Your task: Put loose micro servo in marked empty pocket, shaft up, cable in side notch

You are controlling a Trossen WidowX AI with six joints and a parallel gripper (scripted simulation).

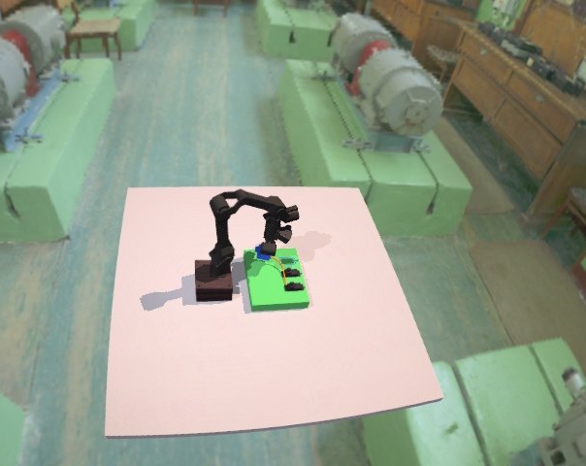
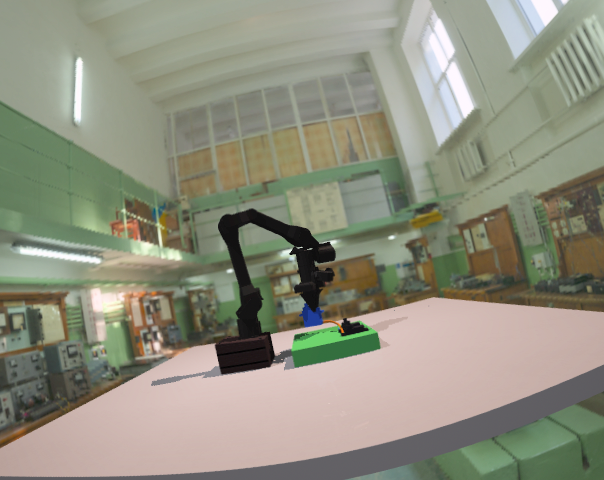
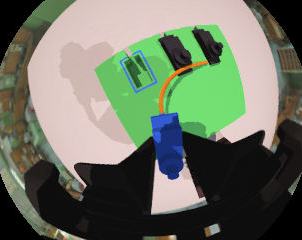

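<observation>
My gripper (image 1: 268,249) (image 2: 313,308) (image 3: 167,137) points down and is shut on the blue micro servo (image 1: 261,254) (image 2: 312,316) (image 3: 166,131). The servo is held above the back left part of the green deck (image 1: 271,293) (image 2: 338,351) (image 3: 213,102). In the wrist view its round shaft end is at the bottom. Its orange cable (image 1: 284,272) (image 2: 331,321) (image 3: 163,92) leaves the opposite end and curves toward the black servos. The blue-outlined empty pocket (image 1: 287,260) (image 3: 135,75) is to the right of the held servo in the top view. Fine tilt of the servo is unclear.
Two black servos, one nearer the pocket (image 1: 290,272) (image 3: 175,51) and one farther away (image 1: 294,286) (image 3: 207,44), sit in the deck beside the pocket. The arm's dark base block (image 1: 213,288) (image 2: 245,353) stands left of the deck on the pale table (image 1: 263,371) (image 2: 292,413).
</observation>
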